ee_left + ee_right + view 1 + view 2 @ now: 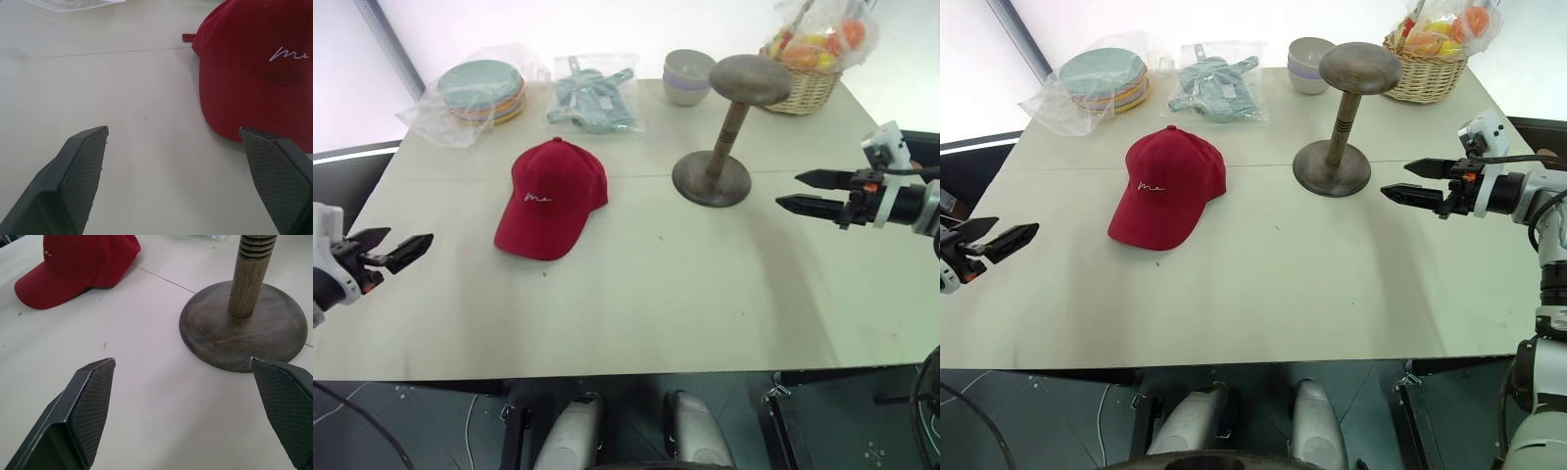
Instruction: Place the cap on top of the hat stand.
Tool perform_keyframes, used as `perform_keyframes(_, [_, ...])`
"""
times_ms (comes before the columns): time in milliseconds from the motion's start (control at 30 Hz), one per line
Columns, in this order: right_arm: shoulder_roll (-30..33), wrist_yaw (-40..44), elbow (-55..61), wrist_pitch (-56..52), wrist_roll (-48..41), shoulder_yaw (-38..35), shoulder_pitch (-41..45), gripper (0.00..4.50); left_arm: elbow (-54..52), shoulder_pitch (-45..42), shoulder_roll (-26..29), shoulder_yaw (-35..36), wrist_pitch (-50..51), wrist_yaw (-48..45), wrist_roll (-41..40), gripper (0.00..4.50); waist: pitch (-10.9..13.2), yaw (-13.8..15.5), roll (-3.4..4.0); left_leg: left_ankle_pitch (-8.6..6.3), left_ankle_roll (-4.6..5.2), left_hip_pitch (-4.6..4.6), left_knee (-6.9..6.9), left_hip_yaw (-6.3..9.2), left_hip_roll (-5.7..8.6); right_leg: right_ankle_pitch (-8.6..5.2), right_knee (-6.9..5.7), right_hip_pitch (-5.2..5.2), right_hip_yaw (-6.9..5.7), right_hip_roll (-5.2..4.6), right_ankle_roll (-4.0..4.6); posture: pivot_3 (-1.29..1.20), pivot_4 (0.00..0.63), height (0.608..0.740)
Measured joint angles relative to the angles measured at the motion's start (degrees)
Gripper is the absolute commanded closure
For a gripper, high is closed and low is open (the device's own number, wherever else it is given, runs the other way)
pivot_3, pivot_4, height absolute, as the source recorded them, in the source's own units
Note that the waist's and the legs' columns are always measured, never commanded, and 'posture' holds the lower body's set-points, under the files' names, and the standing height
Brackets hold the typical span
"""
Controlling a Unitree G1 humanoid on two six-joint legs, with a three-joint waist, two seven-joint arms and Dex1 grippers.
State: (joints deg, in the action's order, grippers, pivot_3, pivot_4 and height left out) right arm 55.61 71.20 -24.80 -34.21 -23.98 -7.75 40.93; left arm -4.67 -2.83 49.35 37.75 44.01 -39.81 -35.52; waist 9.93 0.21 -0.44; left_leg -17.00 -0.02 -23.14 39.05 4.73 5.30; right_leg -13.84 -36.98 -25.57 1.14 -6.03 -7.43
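Pale counter (636, 294) spans my view, a seam running across it behind the cap.

Hat stand (732, 125) upright on the counter, right of centre, round base flat, domed top bare.

Red cap (551, 198) lies on the counter left of the hat stand, well apart from it, brim toward me, white script on the front.

Along the far edge: bagged stack of plates (481, 91), a bag of pale blue items (592, 95), stacked bowls (686, 76), wicker basket of fruit (808, 61).

Right gripper (800, 192) hovers just right of the stand's base, jaws apart, holding nothing.

Left gripper (393, 247) hangs at the counter's left edge, near the cap's brim side, jaws wide apart, empty.
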Motion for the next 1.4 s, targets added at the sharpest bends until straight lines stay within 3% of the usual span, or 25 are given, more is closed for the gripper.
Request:
perform_keyframes(1167, [-0.4, -2.9, -0.7, 2.4, 1.5, 0.0, 0.0, 0.00, 4.5, -2.6, 1.2, -0.5, -4.8, 0.4, 2.9, 0.03, 0.0, 0.0, 0.00, 0.00, 0.00, 0.00, 0.00, 0.00, 0.00, 0.00, 0.00, -0.01, -0.01, 0.02, 0.00, 0.00, 0.150, 0.740])
perform_keyframes(1333, [-1.0, -0.8, 8.1, -2.7, -1.9, 0.5, 0.1, 0.00, 6.8, -3.4, 3.1, -2.2, -9.8, -1.6, 5.8, 0.03, 0.0, -0.1, 0.03, 0.00, 0.00, 0.00, -0.02, 0.01, -0.02, 0.00, -0.01, -0.02, -0.01, 0.02, 0.00, 0.00, 0.150, 0.740])
perform_keyframes(1400, [-1.4, 0.3, 13.8, -5.9, -4.6, 0.7, 0.2, 0.00, 10.2, -4.8, 5.5, -5.2, -17.4, -2.9, 10.4, 0.03, 0.0, 0.0, 0.03, 0.00, 0.00, 0.00, -0.01, 0.01, -0.01, 0.00, 0.00, -0.02, -0.02, 0.02, 0.00, 0.00, 0.150, 0.740])
